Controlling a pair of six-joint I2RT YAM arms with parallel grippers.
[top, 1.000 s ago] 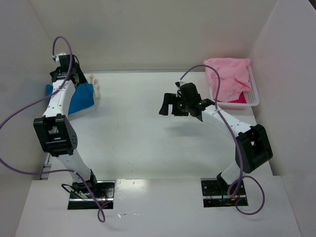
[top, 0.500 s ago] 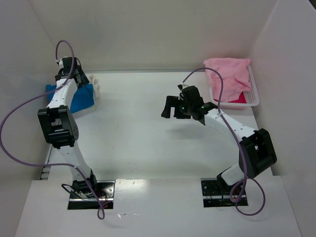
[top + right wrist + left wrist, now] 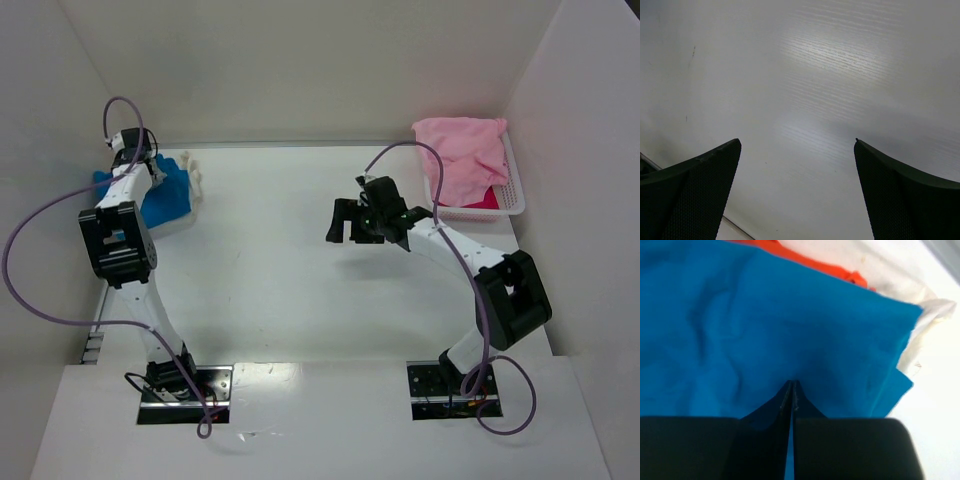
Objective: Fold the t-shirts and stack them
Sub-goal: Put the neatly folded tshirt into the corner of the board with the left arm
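Left gripper (image 3: 791, 386) jaws pressing flat together, tips pinching nothing, blue t-shirt (image 3: 765, 330) just ahead; orange t-shirt (image 3: 805, 260) peeking out beyond. Right gripper (image 3: 796, 141) hanging wide open, gripping nothing, above table (image 3: 830, 75); pink t-shirt (image 3: 462, 150) lying well behind it.

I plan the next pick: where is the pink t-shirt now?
In the top view, the pink t-shirt lies in the white basket at the far right corner of the table.

Your arms are white links joined by boxy black housings, the left arm (image 3: 148, 315) matching the right arm (image 3: 450, 240). A purple cable (image 3: 415, 145) runs along each. Your right claw (image 3: 796, 142) has black, mesh-textured fingers; your left claw (image 3: 791, 385) is plain black.
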